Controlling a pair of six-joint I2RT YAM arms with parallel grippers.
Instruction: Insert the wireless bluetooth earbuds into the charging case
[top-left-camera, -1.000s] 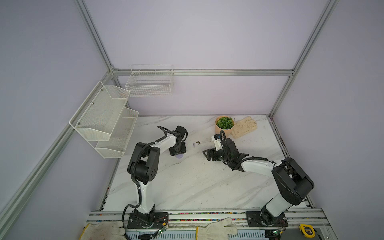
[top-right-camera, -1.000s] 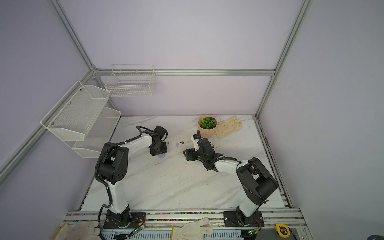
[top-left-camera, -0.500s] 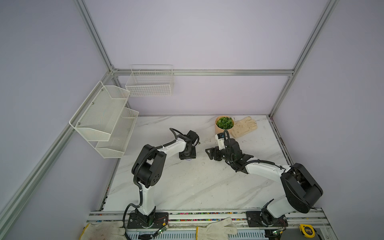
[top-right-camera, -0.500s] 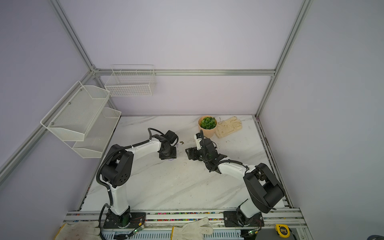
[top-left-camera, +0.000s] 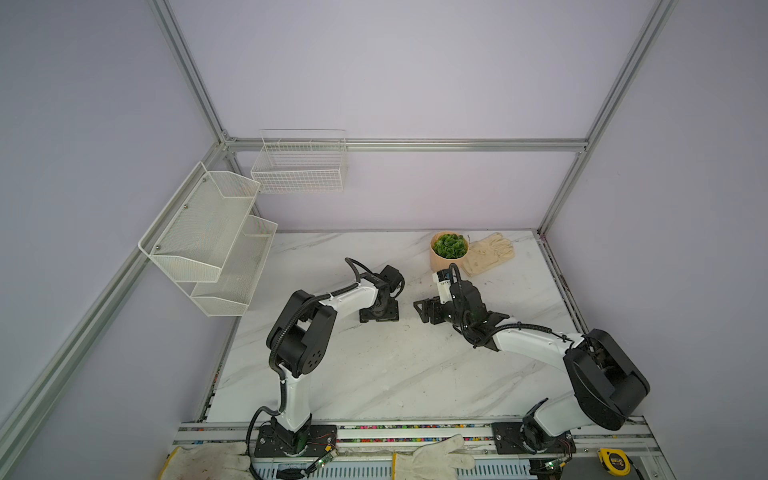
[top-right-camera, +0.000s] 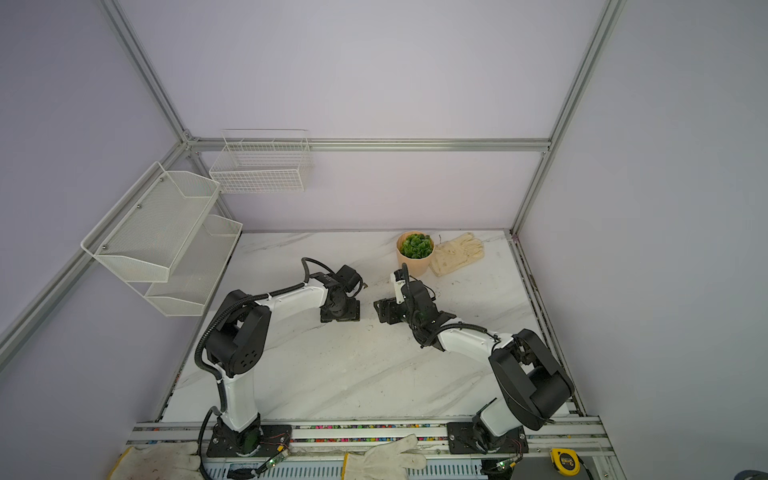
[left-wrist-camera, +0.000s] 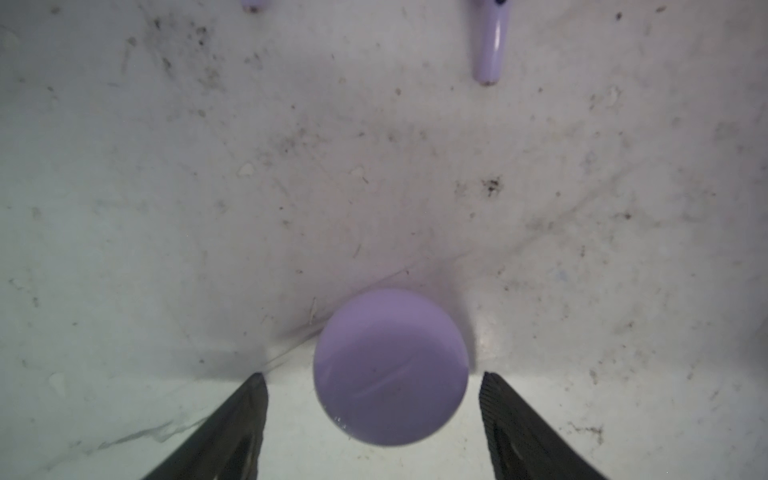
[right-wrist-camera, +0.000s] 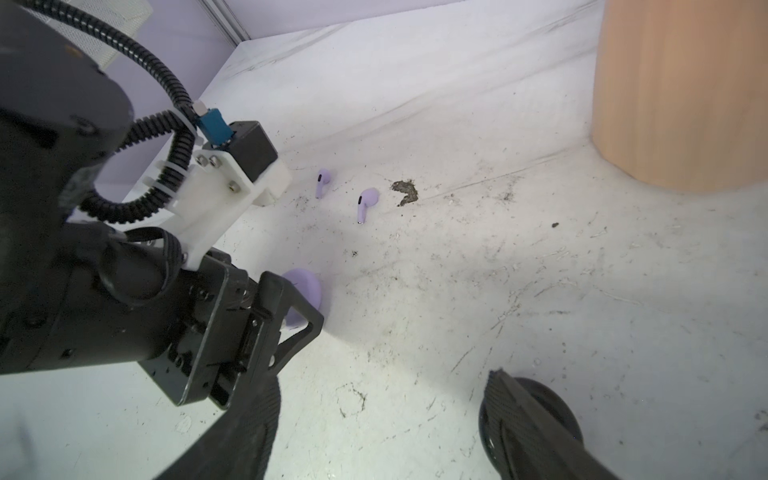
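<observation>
Straddling the closed round lilac plastic charging case, the left gripper has its jaws spread, with a clear gap on either side, so nothing is clamped. The case lies flat on the scuffed white marble-patterned table, lid shut. One pale lilac stemmed earbud and a second lilac earbud lie loose on the table beyond the case. They are apart from each other and from it, and neither is seated. No black earbuds can be made out in any view. The right gripper sits low over the table with its jaws apart and empty. A round black object, partly hidden, lies just beside one finger. A brownish debris patch lies near the closer earbud. Judgement: the case sits between both arms, probably so one can steady it while the other lifts the lid. Insertion has not begun.
</observation>
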